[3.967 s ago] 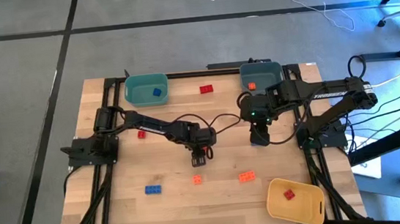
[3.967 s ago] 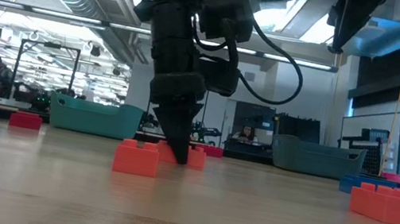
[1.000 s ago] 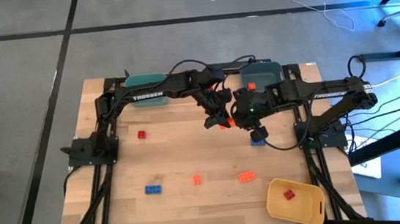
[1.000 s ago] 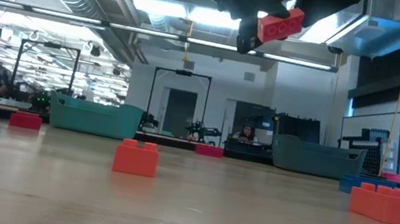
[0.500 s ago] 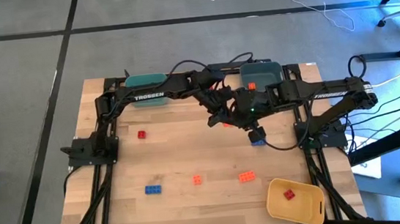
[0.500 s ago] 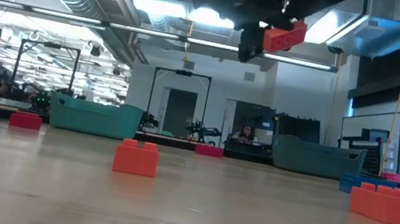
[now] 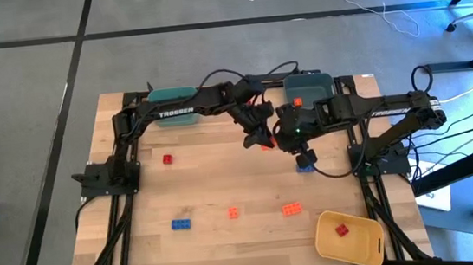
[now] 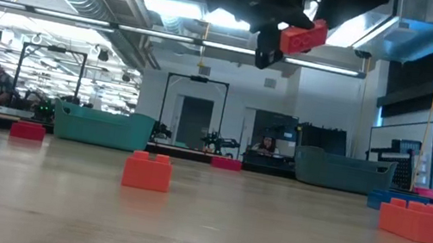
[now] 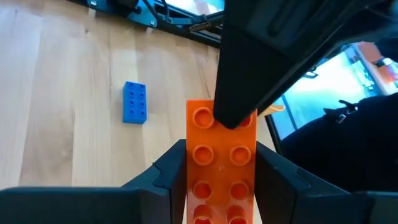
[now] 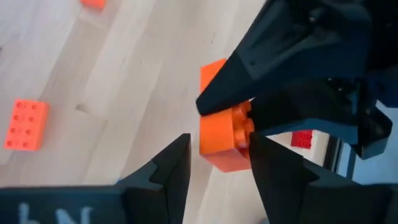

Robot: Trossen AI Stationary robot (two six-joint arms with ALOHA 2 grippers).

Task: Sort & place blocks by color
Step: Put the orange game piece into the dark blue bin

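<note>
**Orange block held between two grippers above the table**

High view, clock directions taken from the table's centre. The left gripper (image 7: 259, 139) and the right gripper (image 7: 294, 137) meet in the air toward 1 o'clock, near the far edge. The left gripper's fingers (image 9: 168, 171) are clamped on the long sides of an oblong orange block (image 9: 221, 168), seen in the low view raised well above the table (image 7: 199, 197). In the right wrist view the right gripper's fingers (image 10: 171, 168) stand on either side of one end of that same block; whether they press on it cannot be told.

Remaining blocks on the table: a red block (image 7: 167, 159) at 9 o'clock; a blue block (image 7: 181, 224) at 7 o'clock; a small orange block (image 7: 232, 211) at 6 o'clock; an oblong orange block (image 7: 292, 208) at 5 o'clock; a blue block (image 7: 305, 166) at 3 o'clock, just beneath the right gripper.

Bins: a teal bin (image 7: 163, 96) at 11 o'clock, partly covered by the left arm; a grey-blue bin (image 7: 308, 83) at 1 o'clock holding an orange block (image 7: 298, 102); a yellow bin (image 7: 360, 244) at 5 o'clock holding a red block (image 7: 342, 229).
</note>
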